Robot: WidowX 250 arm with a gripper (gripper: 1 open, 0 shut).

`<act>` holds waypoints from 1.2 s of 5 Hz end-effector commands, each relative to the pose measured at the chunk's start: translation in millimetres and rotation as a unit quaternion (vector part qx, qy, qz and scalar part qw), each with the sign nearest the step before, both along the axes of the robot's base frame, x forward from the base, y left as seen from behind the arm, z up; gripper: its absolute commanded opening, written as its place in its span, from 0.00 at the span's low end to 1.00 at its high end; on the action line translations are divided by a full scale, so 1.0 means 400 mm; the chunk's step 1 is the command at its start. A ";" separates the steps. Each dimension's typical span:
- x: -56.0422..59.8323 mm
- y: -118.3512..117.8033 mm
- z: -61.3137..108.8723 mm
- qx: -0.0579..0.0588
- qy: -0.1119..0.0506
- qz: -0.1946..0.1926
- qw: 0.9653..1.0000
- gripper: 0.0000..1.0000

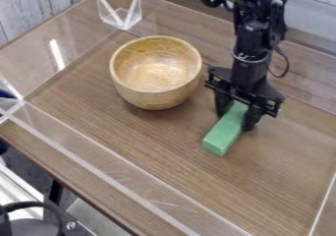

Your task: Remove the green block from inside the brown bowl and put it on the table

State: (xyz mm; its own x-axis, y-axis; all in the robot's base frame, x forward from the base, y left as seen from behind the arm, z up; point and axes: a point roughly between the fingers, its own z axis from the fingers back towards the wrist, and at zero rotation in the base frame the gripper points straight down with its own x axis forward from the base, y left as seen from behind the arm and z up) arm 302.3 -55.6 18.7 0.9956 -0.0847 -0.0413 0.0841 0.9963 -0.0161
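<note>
Green block (226,131) pinched at its far end in my gripper (243,110), near end on table (132,161); brown bowl (156,72) beside me. Looks rigid, light, smooth; end grip suffices.

Surface (118,147) bare across front and left. Brown bowl (156,71) stands mid-surface, just left of end effector (243,110) and green block (227,130). Clear acrylic walls (66,156) line edges. Narrow gap between bowl and block.
</note>
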 end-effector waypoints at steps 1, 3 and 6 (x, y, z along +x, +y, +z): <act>0.009 -0.003 0.021 -0.017 -0.020 -0.021 0.999 0.00; 0.012 0.007 0.023 -0.037 -0.009 -0.012 0.999 1.00; -0.004 0.007 0.228 -0.008 -0.056 -0.022 0.998 1.00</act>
State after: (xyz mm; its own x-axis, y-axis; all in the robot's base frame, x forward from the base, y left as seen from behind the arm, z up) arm 290.9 -51.3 86.9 0.9922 -0.1239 -0.0099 0.1237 0.9921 -0.0190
